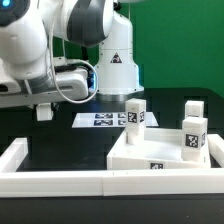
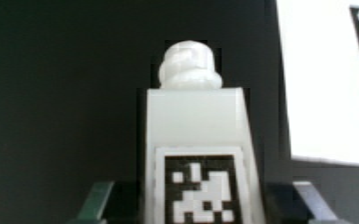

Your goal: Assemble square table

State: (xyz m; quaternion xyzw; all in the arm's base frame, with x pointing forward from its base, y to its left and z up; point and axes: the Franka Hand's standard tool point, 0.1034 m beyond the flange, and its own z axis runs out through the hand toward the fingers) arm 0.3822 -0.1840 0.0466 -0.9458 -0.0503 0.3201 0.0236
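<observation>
In the wrist view a white leg (image 2: 195,130) with a black-and-white tag lies lengthwise between my gripper's (image 2: 202,202) dark fingers (image 2: 101,200). Its threaded end (image 2: 192,66) points away over the black table. The gripper is shut on this leg. In the exterior view the gripper (image 1: 42,112) hangs low at the left under the arm, and the held leg shows there as a white block. The square table slab (image 1: 150,152) lies at the exterior view's right, and three legs stand upright on it (image 1: 135,113) (image 1: 193,108) (image 1: 195,137). The marker board's edge (image 2: 336,110) shows beside the held leg.
The marker board (image 1: 103,120) lies flat behind the slab, near the robot base (image 1: 115,65). A long white rail (image 1: 60,182) borders the black surface along the front and left.
</observation>
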